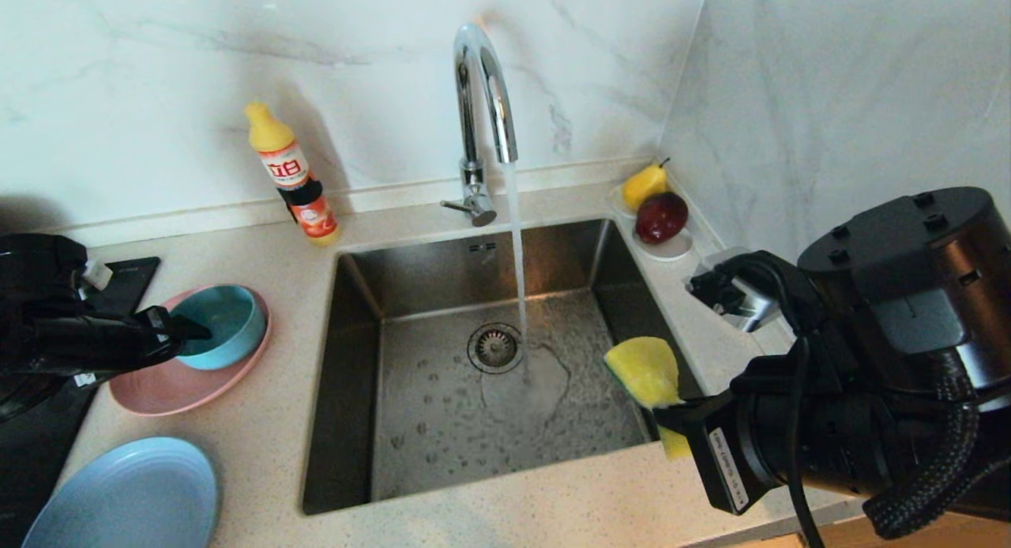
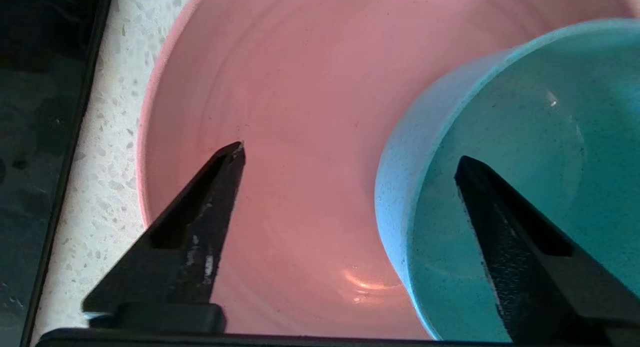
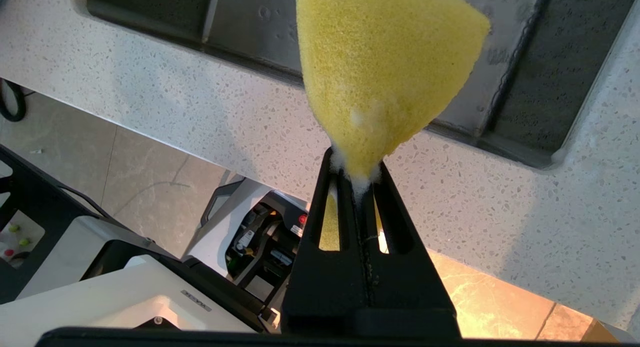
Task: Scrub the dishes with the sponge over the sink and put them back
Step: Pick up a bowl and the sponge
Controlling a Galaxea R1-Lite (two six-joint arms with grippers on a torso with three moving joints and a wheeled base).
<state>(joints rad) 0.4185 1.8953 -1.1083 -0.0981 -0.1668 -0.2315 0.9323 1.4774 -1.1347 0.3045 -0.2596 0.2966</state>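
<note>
Left of the sink [image 1: 442,437], the teal bowl [image 1: 225,323] sits on the pink plate [image 1: 170,386]. My left gripper [image 1: 186,327] is open and straddles the bowl's near wall. In the left wrist view the gripper [image 2: 350,154] has one finger [image 2: 500,227] over the bowl's [image 2: 525,137] inside and the other over the plate [image 2: 300,87]; it grips nothing. The light-blue plate [image 1: 126,497] lies at the counter's front left. My right gripper [image 1: 665,412] is shut on the yellow sponge [image 1: 644,370] by the sink's front right corner, with foam at the fingertips [image 3: 345,167] on the sponge [image 3: 385,72].
Water runs from the chrome tap [image 1: 478,98] into the sink near the drain [image 1: 495,347]. A detergent bottle [image 1: 296,177] stands behind the dishes. A pear [image 1: 644,185] and a red fruit [image 1: 662,216] rest on a white saucer [image 1: 675,250]. A black cooktop [image 1: 130,275] lies at the far left.
</note>
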